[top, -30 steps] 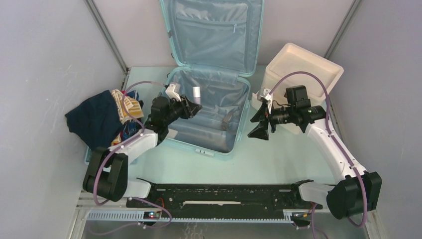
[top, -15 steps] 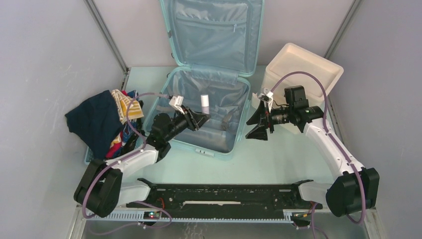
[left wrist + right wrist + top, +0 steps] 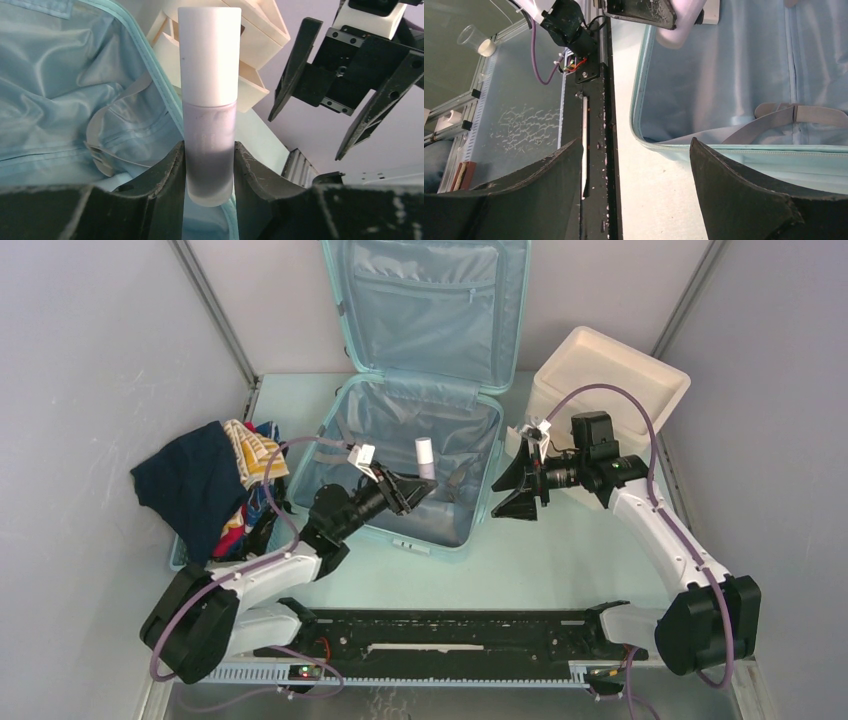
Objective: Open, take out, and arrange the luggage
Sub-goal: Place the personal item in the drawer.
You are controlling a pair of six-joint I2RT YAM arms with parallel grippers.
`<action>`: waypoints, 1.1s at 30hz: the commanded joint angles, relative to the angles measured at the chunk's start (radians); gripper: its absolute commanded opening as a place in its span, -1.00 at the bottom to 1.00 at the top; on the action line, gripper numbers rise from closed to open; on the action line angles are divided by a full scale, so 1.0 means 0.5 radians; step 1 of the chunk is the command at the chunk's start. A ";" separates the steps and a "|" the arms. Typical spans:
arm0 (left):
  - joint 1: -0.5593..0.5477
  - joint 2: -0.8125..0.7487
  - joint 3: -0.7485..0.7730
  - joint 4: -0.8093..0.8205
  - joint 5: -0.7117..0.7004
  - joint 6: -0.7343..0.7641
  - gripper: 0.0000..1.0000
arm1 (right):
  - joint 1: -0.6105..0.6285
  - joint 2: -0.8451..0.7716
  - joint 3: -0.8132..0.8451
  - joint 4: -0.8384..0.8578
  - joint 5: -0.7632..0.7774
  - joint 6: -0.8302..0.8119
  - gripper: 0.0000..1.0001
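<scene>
Luggage (image 3: 400, 415) open; left gripper (image 3: 209, 150) clamps bottle (image 3: 210, 60) above base, probably clear of rim; right gripper (image 3: 635, 142) spread, empty, outside edge.

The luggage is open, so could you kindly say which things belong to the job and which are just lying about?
Job: luggage, bottle in left gripper, clothes pile (likely unpacked), cream box (likely for unpacked things).
Lying about: plastic cup.

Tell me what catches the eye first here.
The open pale blue suitcase dominates the middle, its lid standing upright at the back. Above its lower half the left gripper holds a white-capped bottle upright, with the right gripper open nearby on the right. A heap of clothes sits to the left.
</scene>
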 commanded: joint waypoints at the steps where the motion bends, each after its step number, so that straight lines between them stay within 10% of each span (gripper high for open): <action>1: -0.066 -0.037 -0.046 0.247 -0.080 -0.093 -1.00 | 0.025 0.005 -0.011 0.081 -0.077 0.065 0.73; 12: -0.322 0.126 0.006 0.408 -0.147 -0.182 -1.00 | 0.042 0.020 -0.023 0.145 -0.200 0.146 0.74; 22: -0.561 0.391 0.085 0.615 -0.178 -0.207 -1.00 | 0.036 -0.040 -0.231 0.915 0.362 1.195 0.79; 33: -0.655 0.588 0.216 0.717 -0.156 -0.261 -1.00 | 0.131 0.028 -0.266 1.013 0.282 1.352 0.64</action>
